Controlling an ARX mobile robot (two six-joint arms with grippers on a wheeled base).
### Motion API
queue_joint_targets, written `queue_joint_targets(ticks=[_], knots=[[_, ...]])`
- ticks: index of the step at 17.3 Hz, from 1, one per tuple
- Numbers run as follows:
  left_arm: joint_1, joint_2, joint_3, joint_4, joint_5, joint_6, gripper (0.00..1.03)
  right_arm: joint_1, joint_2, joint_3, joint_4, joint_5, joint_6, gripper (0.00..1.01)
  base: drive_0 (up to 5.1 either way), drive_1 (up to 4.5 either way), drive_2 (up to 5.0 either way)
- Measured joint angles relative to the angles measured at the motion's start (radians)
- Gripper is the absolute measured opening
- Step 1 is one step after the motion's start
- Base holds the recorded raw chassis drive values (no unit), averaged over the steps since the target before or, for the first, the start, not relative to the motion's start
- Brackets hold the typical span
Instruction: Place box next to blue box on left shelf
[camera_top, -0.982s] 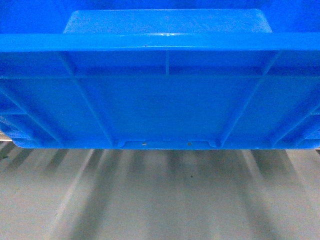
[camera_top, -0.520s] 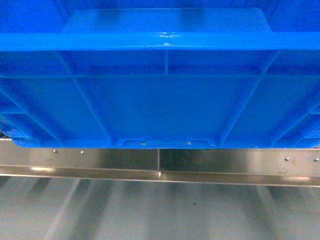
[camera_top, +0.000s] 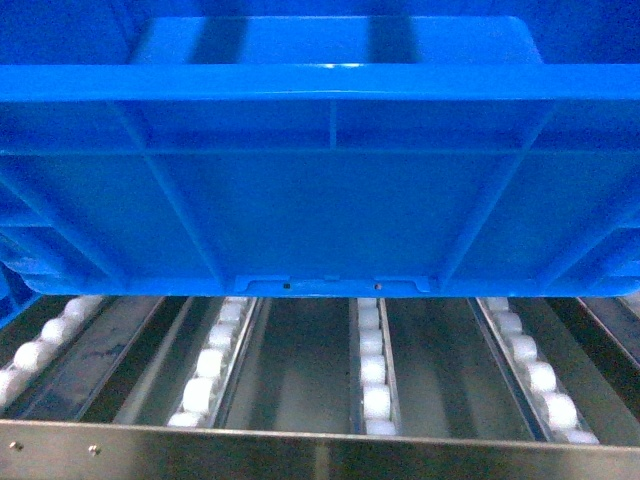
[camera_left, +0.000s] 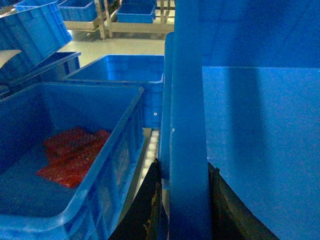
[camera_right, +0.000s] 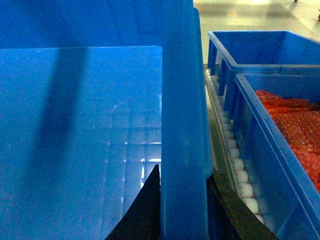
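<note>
The box (camera_top: 330, 200) is carried by both arms and hangs above the front of the left shelf (camera_top: 372, 385), whose roller rails show beneath its underside in the head view. Judging by the gap under its base, it is not yet set down; lowering it onto the rollers and letting go appear to be what is left. Whether any part already touches the rollers cannot be told.

On the left, a neighbouring crate (camera_left: 70, 150) holding red packets (camera_left: 70, 157) sits on the rollers just beside the carried box, with a narrow gap between them, and a further crate (camera_left: 122, 75) stands behind it. The left gripper (camera_left: 182, 200) has its jaws closed on the box's left rim, one dark finger outside the wall and one inside.

The right gripper (camera_right: 182, 200) clamps the right rim the same way, rim between its jaws. Just beyond, a strip of rollers (camera_right: 235, 165) separates the box from a right crate (camera_right: 270, 140) with red contents, and another crate (camera_right: 260, 47) behind that.
</note>
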Motion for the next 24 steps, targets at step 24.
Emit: queue_joint_targets(ticks=[24], knots=[[0.0, 0.002, 0.0, -0.003, 0.0, 0.0, 0.15, 0.0, 0.002, 0.0, -0.002, 0.0, 0.0, 0.18, 0.0, 1.67, -1.7]])
